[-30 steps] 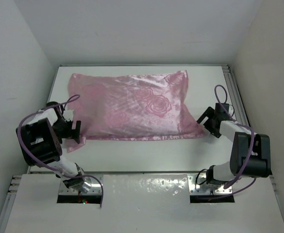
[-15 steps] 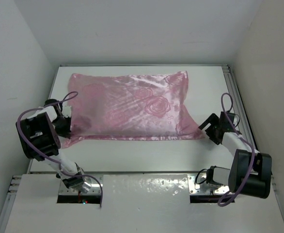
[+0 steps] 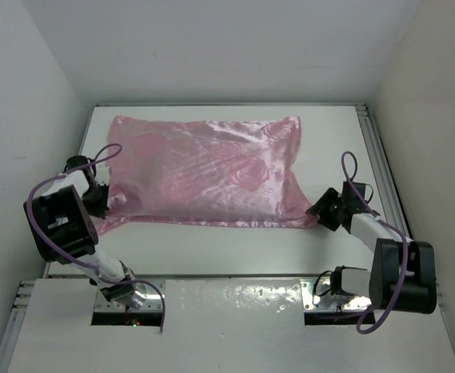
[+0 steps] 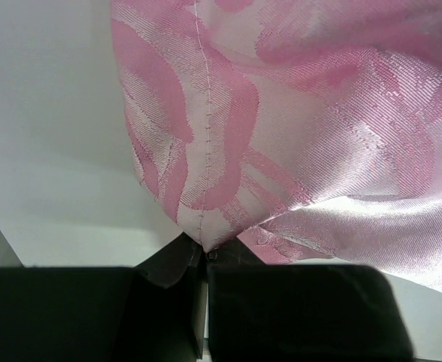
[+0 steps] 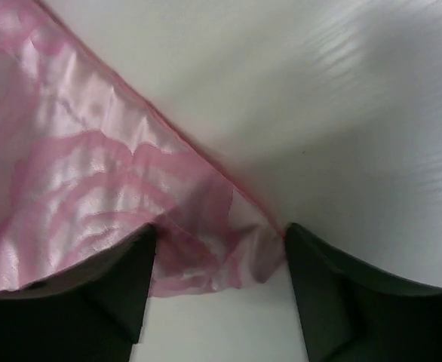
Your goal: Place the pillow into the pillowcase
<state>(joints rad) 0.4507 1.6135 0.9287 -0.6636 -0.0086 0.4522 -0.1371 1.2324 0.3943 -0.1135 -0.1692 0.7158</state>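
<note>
2 grippers meet the pillowcase (image 3: 204, 171) at its near corners. We see the left gripper (image 4: 204, 260) pinching 1 corner; the right gripper (image 5: 219, 241) stands spread around the other

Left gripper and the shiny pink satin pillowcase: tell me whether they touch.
Touching. The left wrist view shows the left gripper shut on the stitched corner of the shiny pink satin pillowcase.

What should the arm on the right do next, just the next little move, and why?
Probably the right arm should shut its jaws on the pillowcase corner. In the wrist view that pink corner lies between its open jaws, not yet pinched, while the left arm has its jaws shut on the other near corner.
</note>
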